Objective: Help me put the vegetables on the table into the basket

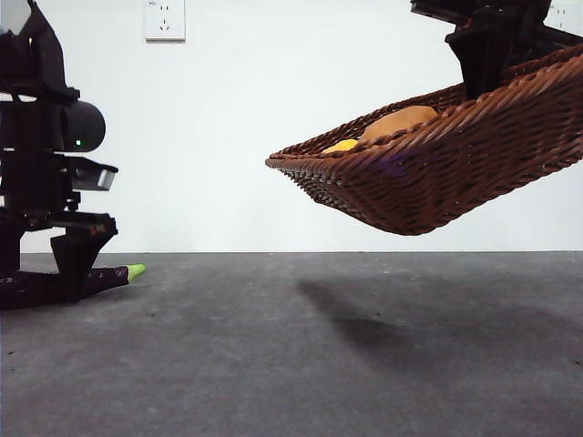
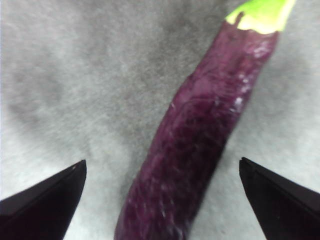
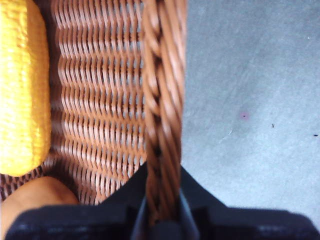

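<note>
The basket [image 1: 437,173] hangs tilted in the air, well above the surface [image 1: 301,355], its low end toward the middle of the room and its shadow on the grey below. The right gripper [image 3: 160,212] is pinching its braided rim [image 3: 162,100] at the raised end, jaws pressed onto the wicker from both sides. Inside lie the potato [image 1: 399,121] and, just beside it toward the low end, the yellow vegetable [image 1: 343,145]; in the right wrist view that yellow piece [image 3: 20,90] rests along the woven floor with the potato [image 3: 35,197] touching or almost touching its end. The eggplant [image 2: 200,135] is not in the basket: it lies flat on the surface at the far side, green stem [image 1: 135,270] pointing toward the basket. The left gripper [image 2: 160,200] is down over it, jaws spread wide on either side of the purple body and not touching it.
</note>
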### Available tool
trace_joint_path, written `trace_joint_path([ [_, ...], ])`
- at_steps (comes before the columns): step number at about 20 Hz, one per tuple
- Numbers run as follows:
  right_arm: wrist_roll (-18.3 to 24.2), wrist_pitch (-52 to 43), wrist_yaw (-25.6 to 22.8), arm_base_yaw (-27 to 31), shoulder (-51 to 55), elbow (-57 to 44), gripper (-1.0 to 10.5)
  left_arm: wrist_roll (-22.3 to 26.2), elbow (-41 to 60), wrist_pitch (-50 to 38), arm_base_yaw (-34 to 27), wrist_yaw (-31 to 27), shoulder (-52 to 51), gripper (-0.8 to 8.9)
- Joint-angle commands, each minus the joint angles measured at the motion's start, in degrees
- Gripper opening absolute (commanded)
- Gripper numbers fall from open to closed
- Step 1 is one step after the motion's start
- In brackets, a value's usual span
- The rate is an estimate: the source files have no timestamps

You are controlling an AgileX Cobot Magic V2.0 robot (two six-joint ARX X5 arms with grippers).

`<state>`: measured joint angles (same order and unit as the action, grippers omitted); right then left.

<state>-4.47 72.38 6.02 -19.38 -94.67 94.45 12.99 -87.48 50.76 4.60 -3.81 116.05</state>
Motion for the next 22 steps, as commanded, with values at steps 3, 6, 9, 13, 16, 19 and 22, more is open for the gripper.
trace_joint_path([
  [3,0.15,-0.46,0.59,-0.07,-0.44,0.0,-0.1,-1.05,0.61,-0.46,-1.03,0.22,1.4,-0.19],
  [6,0.0,-0.39,0.59,-0.07,-0.42,0.0,-0.1,-1.03,0.55,-0.81,-1.25,2.23,1.18,-0.09],
  [9,-0.04,-0.61,0.59,-0.07,-0.42,0.0,-0.1,-2.82,0.39,-0.68,-1.18,12.31,-1.38,-0.09],
  [13,-0.09,-0.61,0.59,-0.07,-0.44,-0.02,-0.1,-7.34,0.39,0.85,0.7,32.39,-9.57,-0.09],
  [16,-0.52,-0.59,0.59,-0.07,-0.44,-0.02,-0.1,-8.39,0.39,1.09,5.46,38.86,-18.08,-0.09],
  [19,-0.98,-0.66,0.61,-0.07,-0.42,-0.02,-0.1,-11.23,0.39,1.03,12.33,38.77,-24.61,-0.09],
  [22,-0.9,-0.68,3.43,-0.13,-0.44,-0.02,-0.1,-15.1,0.39,1.01,20.17,38.64,-26.58,-0.09],
])
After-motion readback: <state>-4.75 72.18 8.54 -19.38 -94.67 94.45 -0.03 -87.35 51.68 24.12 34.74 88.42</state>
